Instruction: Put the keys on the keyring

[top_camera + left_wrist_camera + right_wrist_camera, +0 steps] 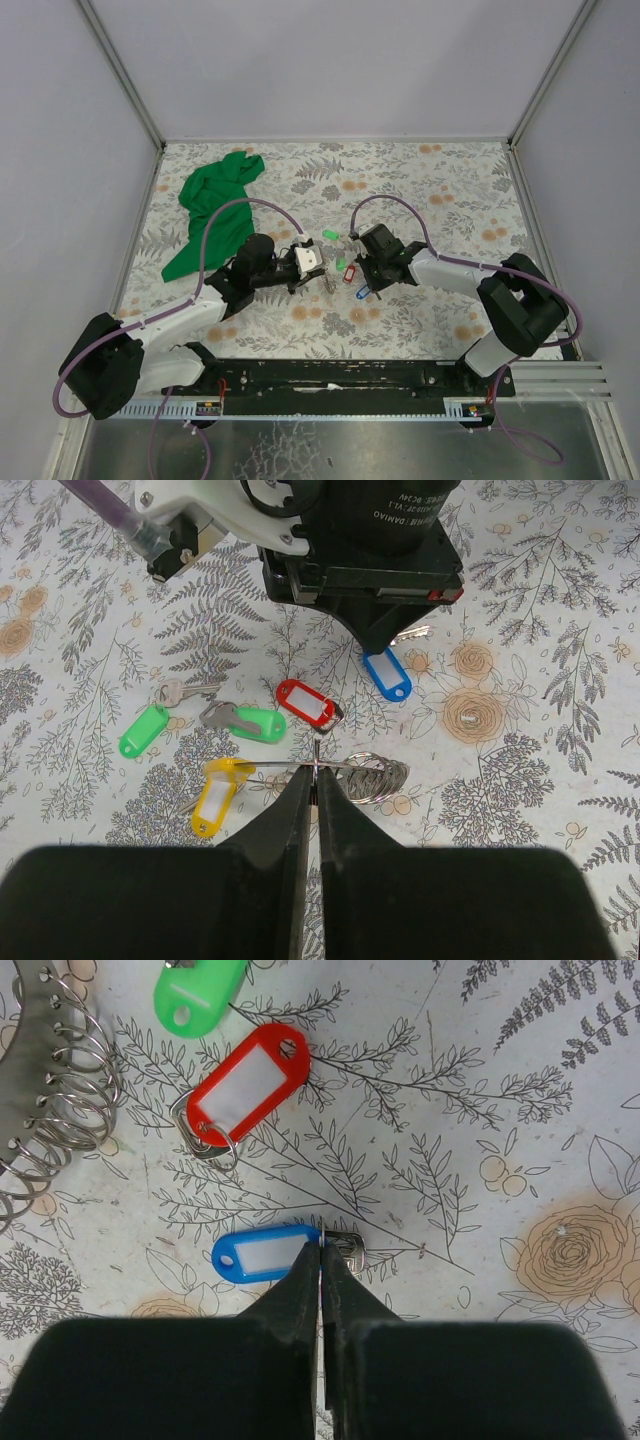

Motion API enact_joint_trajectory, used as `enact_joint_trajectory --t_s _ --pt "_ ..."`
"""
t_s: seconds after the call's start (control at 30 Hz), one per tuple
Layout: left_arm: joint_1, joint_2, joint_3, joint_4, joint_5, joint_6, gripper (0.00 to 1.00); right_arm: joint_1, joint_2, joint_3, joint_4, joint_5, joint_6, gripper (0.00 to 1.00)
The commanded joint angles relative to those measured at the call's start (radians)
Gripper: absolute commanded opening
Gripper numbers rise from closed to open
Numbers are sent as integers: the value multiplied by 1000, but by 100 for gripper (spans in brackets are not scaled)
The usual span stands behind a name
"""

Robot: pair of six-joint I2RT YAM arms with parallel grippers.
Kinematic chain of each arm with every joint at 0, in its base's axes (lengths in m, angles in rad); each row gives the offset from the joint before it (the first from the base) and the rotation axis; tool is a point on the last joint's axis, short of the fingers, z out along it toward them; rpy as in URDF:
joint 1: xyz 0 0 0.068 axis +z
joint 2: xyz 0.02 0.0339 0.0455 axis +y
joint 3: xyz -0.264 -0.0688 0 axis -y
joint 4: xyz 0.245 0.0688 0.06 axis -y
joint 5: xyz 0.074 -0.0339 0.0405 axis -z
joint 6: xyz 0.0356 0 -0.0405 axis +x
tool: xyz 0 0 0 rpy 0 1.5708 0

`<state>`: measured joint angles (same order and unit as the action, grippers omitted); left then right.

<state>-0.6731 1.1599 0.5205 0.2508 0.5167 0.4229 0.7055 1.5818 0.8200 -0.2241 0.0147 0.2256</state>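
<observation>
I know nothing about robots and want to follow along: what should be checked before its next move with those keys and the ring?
1. Left gripper shut on the keyring wire: ok.
2. Right gripper shut on the blue key, where tag meets metal: ok.
3. Blue key lifted clear: cannot tell.
4. Keyring's opening facing the blue key: cannot tell.
5. Red key apart from the right gripper: ok.
6. Yellow key already threaded: cannot tell.
</observation>
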Motion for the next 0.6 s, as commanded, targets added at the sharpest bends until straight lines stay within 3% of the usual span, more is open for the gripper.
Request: enact_joint_trajectory --t_s 0.0,0.33,0.57 --pt "1 -17 -5 70 23 -7 0 -8 1 18 -14 -5 -30 0" --pt "1 -27 -3 57 69 9 0 3 -191 -8 32 -106 -230 0" --pt "1 -45 -5 41 118 30 0 80 -310 -44 81 -158 -387 0"
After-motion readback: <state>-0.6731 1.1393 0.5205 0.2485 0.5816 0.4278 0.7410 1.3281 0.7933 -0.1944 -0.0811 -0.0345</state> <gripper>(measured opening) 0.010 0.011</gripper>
